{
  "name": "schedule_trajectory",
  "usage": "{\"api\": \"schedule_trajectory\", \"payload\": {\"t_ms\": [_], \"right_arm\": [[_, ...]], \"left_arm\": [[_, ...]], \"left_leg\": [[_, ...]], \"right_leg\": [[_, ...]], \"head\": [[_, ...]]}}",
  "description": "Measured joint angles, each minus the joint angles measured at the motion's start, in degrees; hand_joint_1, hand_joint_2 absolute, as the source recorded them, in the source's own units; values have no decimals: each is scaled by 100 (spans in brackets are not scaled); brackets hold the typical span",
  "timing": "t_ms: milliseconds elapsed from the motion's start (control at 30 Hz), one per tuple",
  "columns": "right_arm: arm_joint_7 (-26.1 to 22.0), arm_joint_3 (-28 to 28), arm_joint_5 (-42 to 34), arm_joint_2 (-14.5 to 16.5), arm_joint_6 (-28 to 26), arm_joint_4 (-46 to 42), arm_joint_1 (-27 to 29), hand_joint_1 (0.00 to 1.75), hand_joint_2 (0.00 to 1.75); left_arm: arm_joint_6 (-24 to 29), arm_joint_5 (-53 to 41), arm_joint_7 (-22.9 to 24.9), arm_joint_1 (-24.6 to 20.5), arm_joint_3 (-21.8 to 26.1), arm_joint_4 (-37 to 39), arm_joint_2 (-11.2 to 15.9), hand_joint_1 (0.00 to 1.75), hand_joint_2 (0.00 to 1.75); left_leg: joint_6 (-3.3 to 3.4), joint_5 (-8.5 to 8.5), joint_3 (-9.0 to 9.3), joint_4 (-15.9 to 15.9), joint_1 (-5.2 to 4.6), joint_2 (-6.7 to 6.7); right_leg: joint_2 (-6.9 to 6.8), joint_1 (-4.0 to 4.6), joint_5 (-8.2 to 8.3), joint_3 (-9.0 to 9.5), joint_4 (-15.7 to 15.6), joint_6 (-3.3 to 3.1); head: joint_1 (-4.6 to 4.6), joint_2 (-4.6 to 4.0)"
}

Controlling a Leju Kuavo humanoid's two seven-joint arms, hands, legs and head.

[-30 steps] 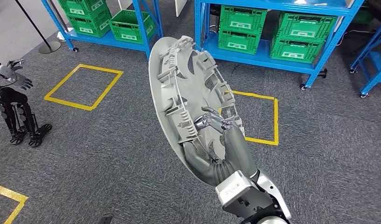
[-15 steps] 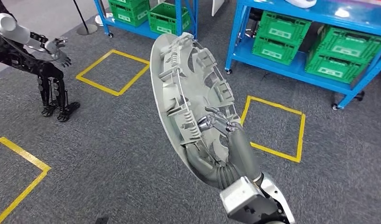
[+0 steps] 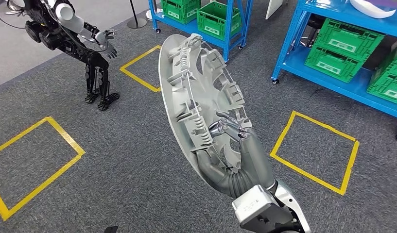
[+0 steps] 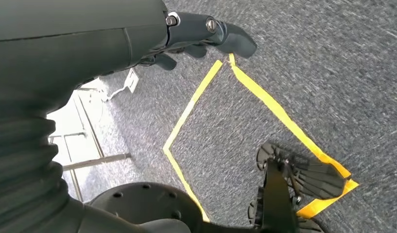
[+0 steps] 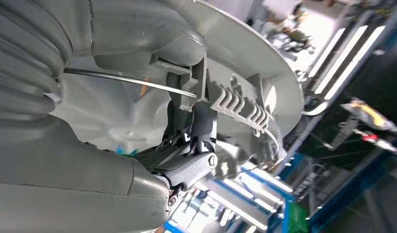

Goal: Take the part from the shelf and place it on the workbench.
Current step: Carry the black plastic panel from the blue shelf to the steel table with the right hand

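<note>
- The part (image 3: 201, 104), a grey plastic wheel cover, is standing on edge in mid-scene, ribbed inner face showing; the right hand (image 3: 235, 145) is gripping it by the clip bracket inside the rim.
- It is probably handling light and stiff yet awkwardly broad; thin clips and the wire ring (image 5: 128, 81) are looking fragile, so the hold on the bracket is needing care.
- The left hand (image 4: 196, 39) is hanging with fingers curled, seemingly holding nothing.
- Grey carpet (image 3: 113, 165) with yellow tape squares (image 3: 314, 145) is lying below; blue shelves (image 3: 303, 34) with green crates (image 3: 342, 48) are standing far right; another robot (image 3: 84, 43) far left.
</note>
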Motion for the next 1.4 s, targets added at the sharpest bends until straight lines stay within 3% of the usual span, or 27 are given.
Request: {"api": "schedule_trajectory", "payload": {"t_ms": [67, 133, 167, 200, 267, 333, 433, 500, 567, 600, 633, 667, 700, 800, 867, 933, 967, 1033, 1100, 1133, 1167, 1200, 1233, 1300, 1367, 1400], "right_arm": [[-11, -1, -9, 0, 0, 11, -6, 175, 175], [-16, -1, -10, -1, -1, 28, -8, 175, 175], [-19, -1, -12, -1, -1, 34, -12, 175, 175], [-22, -1, -15, -1, -1, 37, -18, 175, 175], [-26, -1, -21, -1, 1, 39, -31, 175, 175], [-29, 1, -26, -2, 3, 40, -40, 175, 175], [-32, 7, -27, -2, 4, 41, -63, 175, 175], [-40, 10, -34, -2, 2, 47, -98, 175, 175], [-55, 12, -55, -10, -2, 65, -115, 175, 175], [-63, 12, -66, -19, -5, 79, -116, 175, 175], [-68, 12, -76, -26, -7, 97, -113, 175, 175], [-73, 13, -83, -32, -9, 112, -113, 175, 175], [-77, 13, -87, -36, -12, 123, -113, 175, 175], [-80, 16, -101, -38, -17, 132, -115, 175, 175], [-84, 22, -107, -39, -20, 134, -114, 175, 175], [-87, 31, -108, -37, -24, 135, -117, 175, 175], [-88, 34, -107, -33, -27, 135, -121, 175, 175], [-91, 38, -103, -25, -40, 133, -128, 175, 175], [-90, 38, -96, -25, -52, 131, -128, 175, 175], [-86, 38, -94, -25, -53, 131, -127, 175, 175], [-82, 38, -92, -25, -52, 131, -128, 175, 175], [-72, 38, -93, -25, -50, 130, -130, 175, 175], [-60, 38, -93, -25, -49, 129, -132, 175, 175], [-35, 38, -95, -25, -45, 127, -134, 175, 175], [-25, 42, -96, -25, -37, 126, -132, 175, 175], [-23, 45, -96, -24, -32, 126, -133, 175, 175]], "left_arm": [[-1, 2, -1, -18, 0, -2, -5, 0, 175], [-1, 3, 0, -19, 0, -3, -4, 0, 175], [-1, 3, 1, -11, 0, -3, -2, 0, 175], [-1, 3, 1, -3, 0, -3, 3, 0, 175], [-1, 3, 1, -4, 0, -6, 10, 0, 175], [-1, 3, -1, -21, 0, -11, 12, 0, 175], [-1, 3, 1, -15, 0, -10, 10, 0, 175], [-1, 3, 1, -5, 1, -8, 13, 0, 175], [-1, 3, -1, -19, 2, -9, 17, 0, 175], [-1, 3, -1, -27, 2, -9, 16, 0, 175], [-1, 3, -1, -28, 2, -8, 14, 0, 175], [-1, 3, -1, -25, 2, -7, 12, 0, 175], [-1, 3, -1, -21, 2, -5, 11, 0, 175], [-1, 3, -1, -24, 2, -7, 9, 0, 175], [-1, 3, 1, -25, 2, -8, 8, 0, 175], [-1, 3, 1, -15, 2, -6, 12, 0, 175], [-1, 2, 1, -8, 2, -4, 14, 0, 175], [-1, -2, 1, -11, 2, -4, 15, 0, 175], [-1, -10, -1, -27, 1, -5, 11, 0, 175], [-1, -14, -1, -31, 0, -4, 11, 0, 175], [-1, -19, 1, -30, 0, -4, 11, 0, 175], [-3, -25, 3, -29, 0, -4, 12, 0, 175], [-7, -31, 5, -29, 0, -4, 14, 0, 175], [-15, -40, 9, -40, 0, -7, 19, 0, 175], [-18, -41, 13, -54, 0, -9, 20, 0, 175], [-18, -41, 15, -53, 0, -7, 20, 0, 175]], "left_leg": [[-49, -332, -347, 681, 1, 364], [-85, -491, -628, 1212, 24, 475], [-94, -416, -620, 1193, 35, 497], [-95, -253, -492, 948, 43, 532], [-61, 79, -69, 169, 32, 724], [25, 199, 161, -265, -1, 847], [150, 213, 153, -313, -18, 697], [220, 248, 166, -354, 13, 576], [260, 268, 157, -363, 25, 451], [270, 270, 146, -358, 22, 383], [273, 271, 138, -351, 18, 308], [273, 271, 135, -343, 15, 232], [270, 270, 134, -332, 14, 155], [226, 260, 121, -285, 13, -60], [154, 260, 88, -274, 10, -157], [69, 274, 62, -298, 21, -222], [38, 259, 46, -275, 19, -166], [-9, 50, -113, 52, 5, 123], [-40, -332, -464, 781, 4, 412], [-52, -469, -628, 1126, 10, 464], [-56, -501, -706, 1302, 12, 484], [-53, -426, -670, 1260, 13, 496], [-41, -262, -513, 985, 10, 524], [17, 66, -61, 184, -21, 704], [95, 177, 165, -245, -63, 811], [128, 168, 167, -273, -78, 777]], "right_leg": [[-171, 9, -16, 22, -12, -43], [-337, 17, -35, 27, -8, -57], [-410, 16, -45, 35, -7, -53], [-476, 15, -57, 49, -5, -43], [-598, 27, -96, 92, 1, 0], [-696, 48, -132, 128, 5, 67], [-788, 41, -161, 166, 1, 181], [-561, 16, -321, 79, 238, 244], [-255, 7, -666, -254, 917, 269], [-193, 10, -812, -457, 1299, 270], [-169, 14, -874, -609, 1562, 266], [-159, 17, -825, -674, 1632, 256], [-146, 18, -681, -635, 1492, 241], [94, 10, -151, -172, 416, 181], [200, 19, -80, -43, 93, 139], [108, 31, -62, -34, 69, 72], [56, 30, -48, -12, 47, 29], [-68, 18, -28, 31, 3, -51], [-196, 35, -39, 37, 2, -89], [-263, 43, -46, 36, 4, -96], [-326, 48, -53, 38, 5, -99], [-385, 51, -61, 45, 6, -96], [-443, 52, -72, 58, 9, -88], [-552, 70, -111, 93, 21, -51], [-642, 93, -143, 115, 29, 4], [-686, 103, -151, 121, 25, 35]], "head": [[-47, 0], [-50, 0], [-51, 0], [-51, 0], [-51, 0], [-44, 0], [-37, 0], [-24, 0], [4, 0], [17, 0], [22, 0], [24, 0], [28, 0], [33, 0], [32, 0], [30, 0], [25, 0], [-5, 0], [-30, 0], [-30, 0], [-31, 0], [-31, 0], [-32, 0], [-32, 0], [-25, 0], [-22, 0]]}}
